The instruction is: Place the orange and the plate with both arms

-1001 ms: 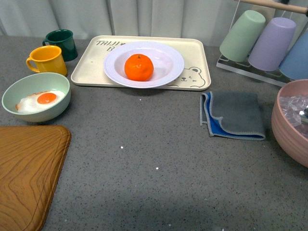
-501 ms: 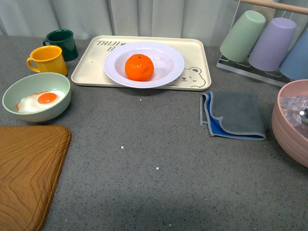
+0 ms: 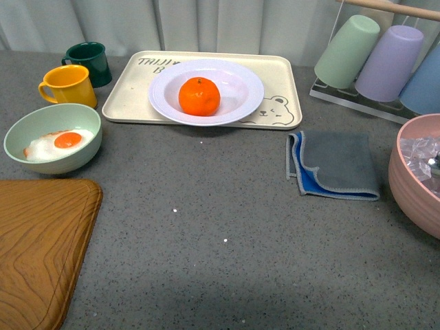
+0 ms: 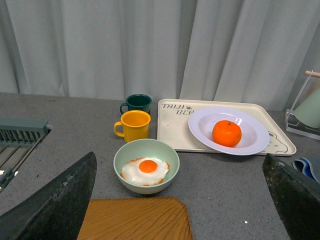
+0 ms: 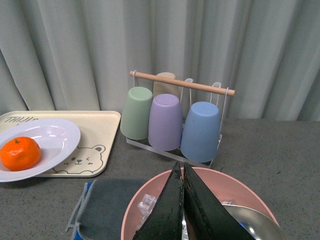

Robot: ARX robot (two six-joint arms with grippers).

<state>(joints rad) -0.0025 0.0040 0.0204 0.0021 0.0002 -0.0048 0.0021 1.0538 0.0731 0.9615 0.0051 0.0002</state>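
Orange (image 3: 199,95) in plate (image 3: 242,88), plate on tray (image 3: 279,74) at far centre. Two mugs (image 3: 69,84) left of tray (one behind the other); bowl with egg (image 3: 52,137) nearer, board (image 3: 38,240) nearest left. Cloth (image 3: 335,163) right of centre; cup rack (image 3: 375,58) far right, large bowl (image 3: 412,179) near it.

nothing has moved; orange (image 3: 199,95) sits in plate (image 3: 242,91) as before.
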